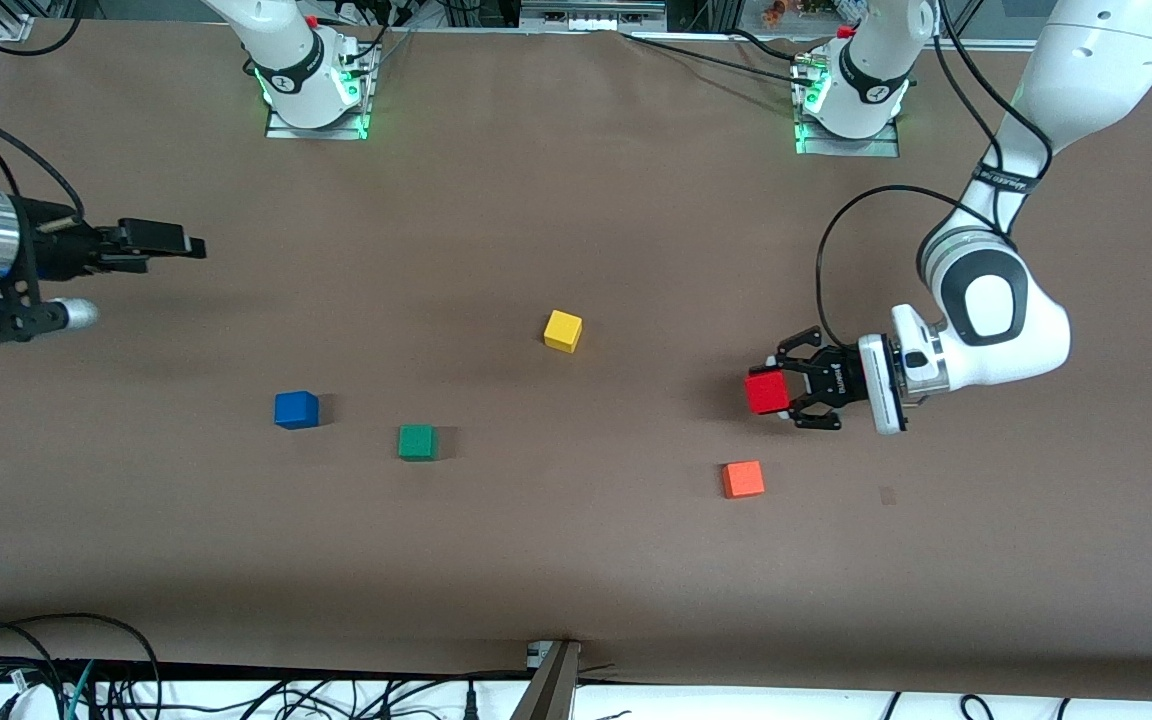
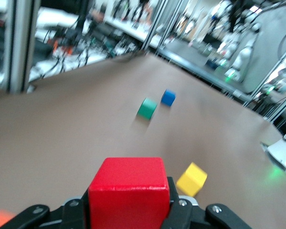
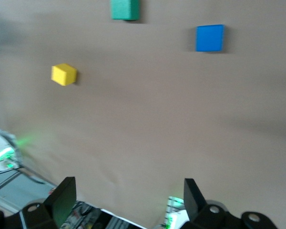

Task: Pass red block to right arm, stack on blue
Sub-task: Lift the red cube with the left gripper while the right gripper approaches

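Currently, the red block [image 1: 766, 392] is pinched in the left hand [image 1: 782, 391] above the table [image 1: 576, 560]; the right hand [image 1: 171, 240] is held spread, waiting.

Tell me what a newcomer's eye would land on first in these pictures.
First, the red block, clamped in the left gripper above the table at the left arm's end, over a spot farther from the front camera than the orange-red cube. Next, the right gripper, open and empty, waiting at the right arm's end. Then the loose cubes: yellow, green, and blue.
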Tool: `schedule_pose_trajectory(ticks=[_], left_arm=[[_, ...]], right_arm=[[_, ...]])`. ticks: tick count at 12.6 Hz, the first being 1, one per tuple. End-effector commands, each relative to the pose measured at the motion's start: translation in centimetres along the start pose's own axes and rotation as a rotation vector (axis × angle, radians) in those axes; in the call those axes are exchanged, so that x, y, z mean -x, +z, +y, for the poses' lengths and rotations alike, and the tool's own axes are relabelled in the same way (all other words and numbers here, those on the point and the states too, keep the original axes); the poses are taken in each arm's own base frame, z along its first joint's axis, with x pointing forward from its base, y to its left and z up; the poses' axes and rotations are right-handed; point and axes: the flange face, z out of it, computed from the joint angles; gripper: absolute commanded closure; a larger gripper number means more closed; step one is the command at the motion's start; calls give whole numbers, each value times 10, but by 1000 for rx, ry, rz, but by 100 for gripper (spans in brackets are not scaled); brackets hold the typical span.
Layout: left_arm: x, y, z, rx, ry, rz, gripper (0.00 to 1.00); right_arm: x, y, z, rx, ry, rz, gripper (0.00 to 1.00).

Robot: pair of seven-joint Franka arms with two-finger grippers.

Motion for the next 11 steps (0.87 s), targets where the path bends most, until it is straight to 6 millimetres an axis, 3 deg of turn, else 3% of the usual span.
schedule_pose_trajectory(ticks=[1,2,4,7,11], left_arm=[[-17,39,-13,60,116,152,88],[-33,61,-10,80,169,203,90],[-45,94,4,91,213,259,88],[-59,161,45,86,259,399,84],[-43,244,92,20,310,456,93]], right_arm=[[-16,16,-7,-149,-36,-31,0],[-26,26,-9,-214,-38,-43,0],[-47,52,-12,-367,-58,-72,0],[-80,96,-6,-557,-113,-102,0],[-113,155,-21,-816,-94,-128,0]])
